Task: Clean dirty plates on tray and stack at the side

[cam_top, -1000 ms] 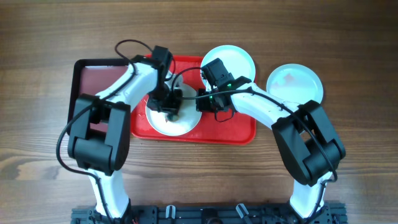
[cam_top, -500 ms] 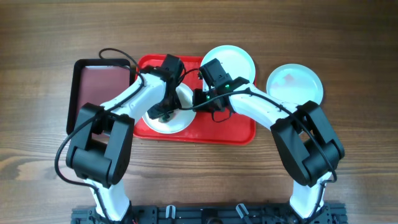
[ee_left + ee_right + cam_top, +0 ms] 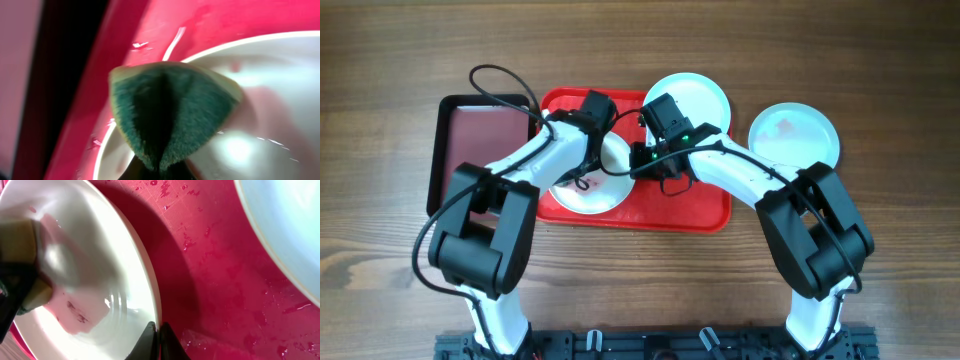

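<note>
One plate (image 3: 605,192) lies on the red tray (image 3: 695,205), with a faint red smear near its centre. My left gripper (image 3: 582,168) is shut on a green and yellow sponge (image 3: 170,112) pressed on this plate (image 3: 265,90) near its left rim. My right gripper (image 3: 639,166) is shut on the plate's right rim (image 3: 152,292), fingertips pinched together (image 3: 156,332). A second plate (image 3: 692,95) lies half over the tray's far right edge. A third plate (image 3: 794,135) lies on the table to the right of the tray.
A smaller dark maroon tray with a black rim (image 3: 470,135) lies against the red tray's left side, and its rim shows in the left wrist view (image 3: 65,75). The red tray's floor (image 3: 220,275) is wet. Bare wooden table (image 3: 880,60) surrounds everything.
My left arm has swung and carried the sponge across the plate toward its left side. The plate has slid slightly left. My right gripper still holds the rim.
</note>
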Action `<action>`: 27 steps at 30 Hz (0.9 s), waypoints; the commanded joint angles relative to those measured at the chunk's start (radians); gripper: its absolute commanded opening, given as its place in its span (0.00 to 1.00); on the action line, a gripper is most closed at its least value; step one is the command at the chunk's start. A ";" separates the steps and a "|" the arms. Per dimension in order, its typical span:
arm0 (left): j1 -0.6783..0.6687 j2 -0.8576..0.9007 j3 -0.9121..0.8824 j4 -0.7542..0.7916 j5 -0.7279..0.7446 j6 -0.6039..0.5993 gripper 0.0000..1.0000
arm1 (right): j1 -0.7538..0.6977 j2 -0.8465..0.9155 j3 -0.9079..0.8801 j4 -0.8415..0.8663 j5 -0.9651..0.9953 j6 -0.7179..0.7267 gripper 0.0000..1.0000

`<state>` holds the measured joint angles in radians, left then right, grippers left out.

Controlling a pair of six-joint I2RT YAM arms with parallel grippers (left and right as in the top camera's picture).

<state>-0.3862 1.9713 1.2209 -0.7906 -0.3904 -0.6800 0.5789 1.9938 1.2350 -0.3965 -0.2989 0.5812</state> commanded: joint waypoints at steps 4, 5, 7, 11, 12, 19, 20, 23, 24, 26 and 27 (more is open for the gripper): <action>0.018 0.105 -0.063 0.089 0.880 0.428 0.04 | -0.010 0.012 0.014 -0.015 0.029 -0.006 0.04; 0.018 0.105 -0.063 0.097 0.888 0.431 0.04 | -0.010 0.012 0.014 -0.015 0.029 -0.006 0.04; 0.018 0.105 -0.063 0.135 0.866 0.429 0.04 | -0.010 0.012 0.014 -0.015 0.029 -0.006 0.04; 0.018 0.105 -0.063 0.197 0.615 0.279 0.04 | -0.010 0.012 0.014 -0.016 0.029 -0.006 0.04; 0.018 0.105 -0.063 0.176 0.494 0.212 0.04 | -0.010 0.012 0.014 -0.016 0.029 -0.006 0.04; 0.018 0.105 -0.063 -0.163 0.137 -0.027 0.04 | -0.010 0.012 0.014 -0.016 0.029 -0.006 0.04; 0.018 0.105 -0.063 -0.182 0.119 -0.036 0.04 | -0.010 0.012 0.014 -0.016 0.029 -0.006 0.04; 0.018 0.105 -0.063 -0.206 0.097 -0.031 0.04 | -0.010 0.012 0.014 -0.016 0.029 -0.006 0.04; 0.018 0.105 -0.063 -0.204 0.097 -0.016 0.04 | -0.010 0.012 0.014 -0.016 0.029 -0.006 0.04; 0.018 0.105 -0.063 -0.158 0.109 0.106 0.04 | -0.010 0.012 0.014 -0.016 0.029 -0.006 0.04; 0.018 0.105 -0.063 -0.136 0.129 0.166 0.04 | -0.010 0.012 0.014 -0.017 0.029 -0.006 0.04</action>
<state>-0.3874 1.9640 1.2446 -0.9688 -0.1265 -0.6449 0.5831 1.9938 1.2354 -0.4034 -0.3149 0.5812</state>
